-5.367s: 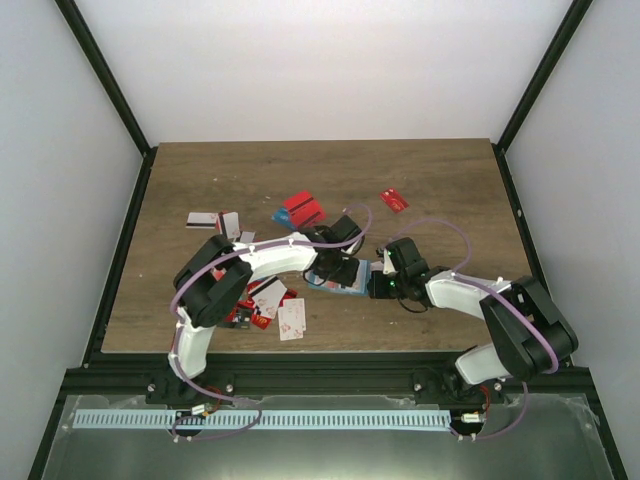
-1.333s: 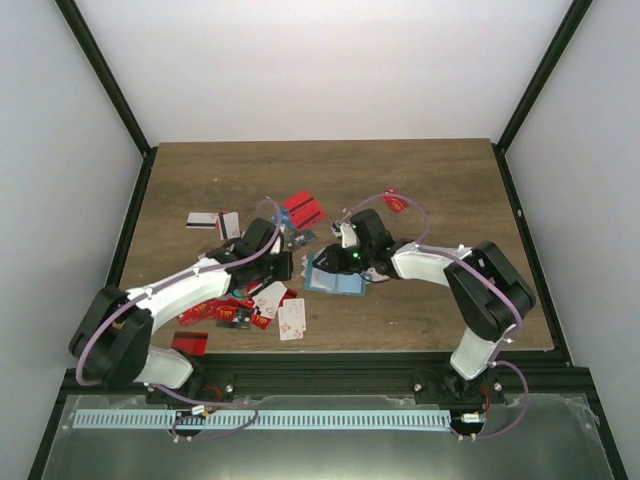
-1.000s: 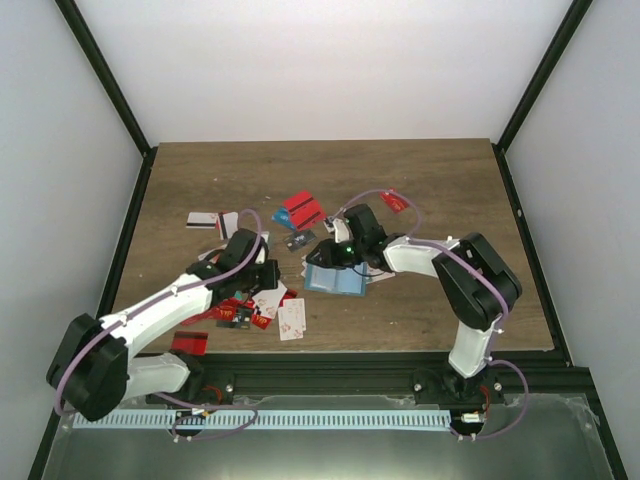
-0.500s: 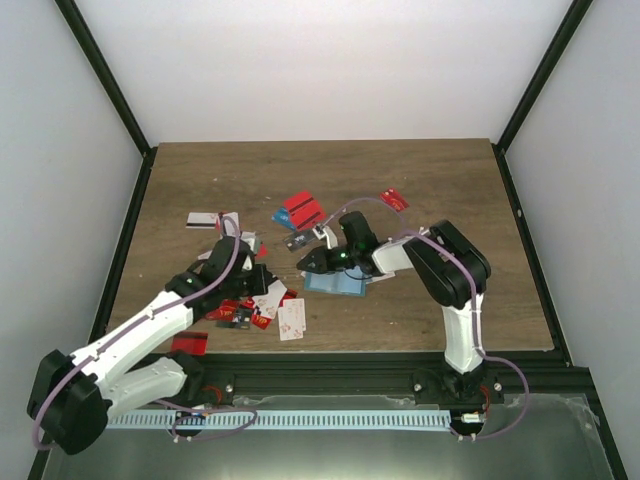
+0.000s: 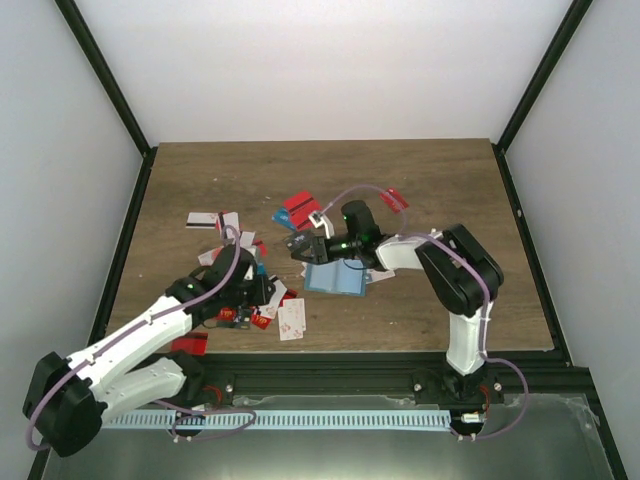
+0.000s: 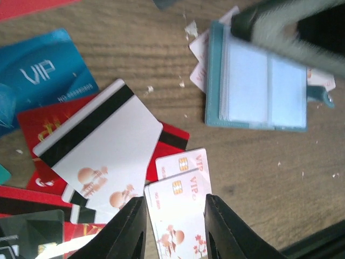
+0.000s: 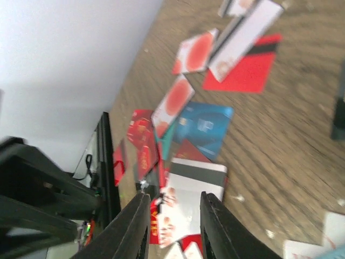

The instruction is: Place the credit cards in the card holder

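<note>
The teal card holder [image 5: 335, 278] lies open on the table; its light blue inside shows in the left wrist view [image 6: 264, 86]. Credit cards lie scattered left of it: a pile [image 5: 240, 300] of red and white ones, a blue VIP card [image 6: 38, 75], a white black-striped card [image 6: 102, 145] and white VIP cards [image 6: 180, 213]. My left gripper [image 5: 262, 290] is open over the pile, its jaws [image 6: 175, 200] either side of a white VIP card on the table. My right gripper [image 5: 300, 247] is open and empty at the holder's far left corner, its view [image 7: 174, 197] facing the pile.
Red cards [image 5: 303, 208] lie behind the right gripper, one red card [image 5: 395, 200] to the far right, and white cards [image 5: 205, 219] at the far left. A white card [image 5: 292, 318] and a red card [image 5: 190, 343] lie near the front edge.
My left arm has drawn back towards the near left, off the holder and over the card pile. My right gripper has swung left, past the holder's far side towards the cards.
</note>
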### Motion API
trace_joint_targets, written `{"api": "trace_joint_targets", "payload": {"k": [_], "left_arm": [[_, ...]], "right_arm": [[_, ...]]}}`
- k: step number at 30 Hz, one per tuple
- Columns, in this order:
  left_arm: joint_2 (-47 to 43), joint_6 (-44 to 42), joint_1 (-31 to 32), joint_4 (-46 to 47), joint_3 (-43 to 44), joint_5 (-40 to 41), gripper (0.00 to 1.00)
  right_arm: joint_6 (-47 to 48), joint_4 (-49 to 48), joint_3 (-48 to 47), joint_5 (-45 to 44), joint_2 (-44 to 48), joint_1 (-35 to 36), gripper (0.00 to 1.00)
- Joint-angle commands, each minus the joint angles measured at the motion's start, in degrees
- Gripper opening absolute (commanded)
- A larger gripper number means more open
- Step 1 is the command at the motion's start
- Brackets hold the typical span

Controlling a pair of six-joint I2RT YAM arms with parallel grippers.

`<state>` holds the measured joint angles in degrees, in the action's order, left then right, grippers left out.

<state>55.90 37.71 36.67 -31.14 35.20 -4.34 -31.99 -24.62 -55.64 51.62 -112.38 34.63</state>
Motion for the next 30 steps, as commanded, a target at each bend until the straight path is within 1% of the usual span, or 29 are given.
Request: {"api": "trace_joint_targets", "payload": {"k": [1,4,6,8,10,13,18,21,25,30], "left_arm": [[1.56,1.36,3.18,-1.4,-0.4,0.19,0.35],[2.87,2.0,4.25,-1.32,-0.87,2.05,0.42],[4.35,2.01,4.5,-0.98,-1.02,4.43,0.45],[5.05,4.31,4.47,-0.65,-1.3,7.97,0.46],[5.26,5.82,4.53,0.69,-2.09,10.7,0.46],[5.77,7.06,4.49,3.37,-3.35,14.0,0.41],[8.22,7.0,3.89,5.72,-3.13,19.13,0.32],[9.93,5.32,2.58,7.93,-3.12,18.42,0.27],[13.23,3.77,1.22,9.88,-2.82,15.85,0.24],[15.39,3.33,-0.19,10.37,-3.4,15.65,0.22]], "right_arm": [[2.26,5.72,-3.0,-0.09,6.95,0.19,0.28],[3.73,11.59,-1.5,-4.94,11.04,1.94,0.3],[3.93,14.03,-0.01,-8.15,13.05,3.51,0.31],[3.23,15.92,0.97,-12.84,14.13,5.25,0.32],[2.82,17.53,0.83,-15.75,13.91,6.92,0.33],[2.13,18.25,-0.23,-17.25,12.22,8.67,0.34],[1.57,19.26,-2.23,-18.07,9.02,9.05,0.35],[1.59,19.06,-2.61,-17.79,7.97,9.05,0.35],[1.74,19.28,-3.6,-17.62,6.47,9.07,0.35],[2.16,20.36,-5.91,-17.36,4.45,9.1,0.35]]}}
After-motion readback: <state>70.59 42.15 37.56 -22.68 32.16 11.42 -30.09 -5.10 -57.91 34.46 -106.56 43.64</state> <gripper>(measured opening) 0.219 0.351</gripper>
